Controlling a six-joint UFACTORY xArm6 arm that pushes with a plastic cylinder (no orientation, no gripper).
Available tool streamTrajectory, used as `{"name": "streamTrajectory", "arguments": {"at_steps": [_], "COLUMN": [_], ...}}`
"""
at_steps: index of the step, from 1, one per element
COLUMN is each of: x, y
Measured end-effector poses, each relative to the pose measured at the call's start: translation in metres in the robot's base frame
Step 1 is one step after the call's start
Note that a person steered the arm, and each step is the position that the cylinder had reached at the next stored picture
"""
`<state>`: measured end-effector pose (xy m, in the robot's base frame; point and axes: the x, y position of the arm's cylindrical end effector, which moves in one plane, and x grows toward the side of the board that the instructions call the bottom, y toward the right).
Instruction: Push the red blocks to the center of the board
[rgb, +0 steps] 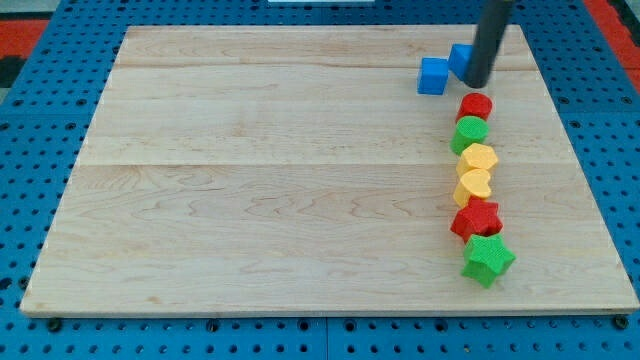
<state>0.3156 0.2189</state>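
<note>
On the board (250, 180) I count two red, two green, two yellow, two blue blocks; my tip (477, 84), a bare rod without jaws, touches one blue block (460, 58).

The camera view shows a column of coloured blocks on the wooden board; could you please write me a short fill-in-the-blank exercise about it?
1. The red round block sits directly above the ____ round block in the column.
2. The red star-shaped block lies between a yellow heart-shaped block and the ____ star-shaped block.
3. My tip stands beside the two ____ cube blocks, just above the column.
4. All blocks lie on the view's ____ half of the wooden board.

Missing words: green; green; blue; right
</note>
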Motion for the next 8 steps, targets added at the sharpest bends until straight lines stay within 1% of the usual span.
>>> {"name": "streamTrajectory", "arguments": {"at_steps": [1,2,3,4,5,6,7,8], "x": [0.007,0.047,0.043,0.035,0.036,0.036,0.032,0.069], "y": [0.062,0.059,-0.006,-0.084,-0.120,-0.078,-0.013,0.061]}}
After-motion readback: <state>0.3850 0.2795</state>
